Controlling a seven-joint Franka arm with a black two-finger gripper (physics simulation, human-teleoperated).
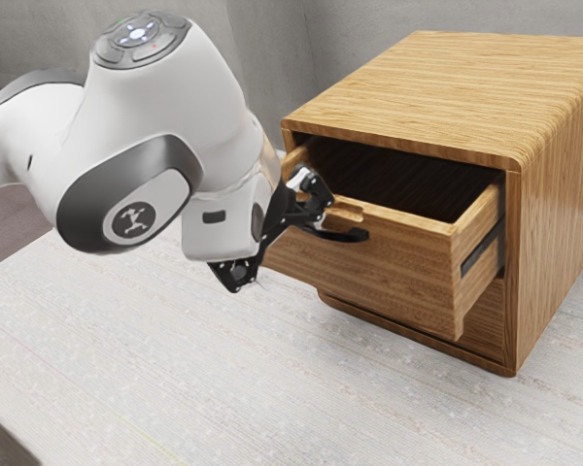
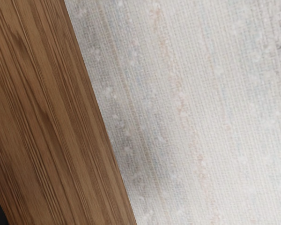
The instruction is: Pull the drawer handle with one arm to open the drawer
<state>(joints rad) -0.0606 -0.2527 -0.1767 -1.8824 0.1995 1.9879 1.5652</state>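
We are in the pulling step. Our tool (image 1: 317, 208) sits at the front of the drawer (image 1: 398, 264), and its two black fingers stand wide apart, not closed on the drawer handle (image 1: 352, 234), one at the top edge of the drawer front and one out in front of it, with nothing in their grip. The handle runs toward the exterior view's right, along the drawer's front panel.

The drawer belongs to the wooden cabinet (image 1: 466, 97), which stands on the pale woven tabletop (image 1: 223, 388) at the exterior view's right. It is already partway out: its front stands clear of the cabinet's face, the dark hollow inside shows above it, and the black runner on its side is exposed. We judge it roughly half open, with travel left on that runner.

In the wrist view the grained wood of the drawer front (image 2: 37, 117) lies close under our hand, with the tabletop (image 2: 201, 117) beyond it.

Our arm (image 1: 146, 126) reaches in from the exterior view's left. The next move, as we read it, calls for a straight draw back along the runner's line, toward the exterior view's left and near side, holding the wrist level so the bar does not slip out of the fingers and the drawer does not bind sideways in its opening.
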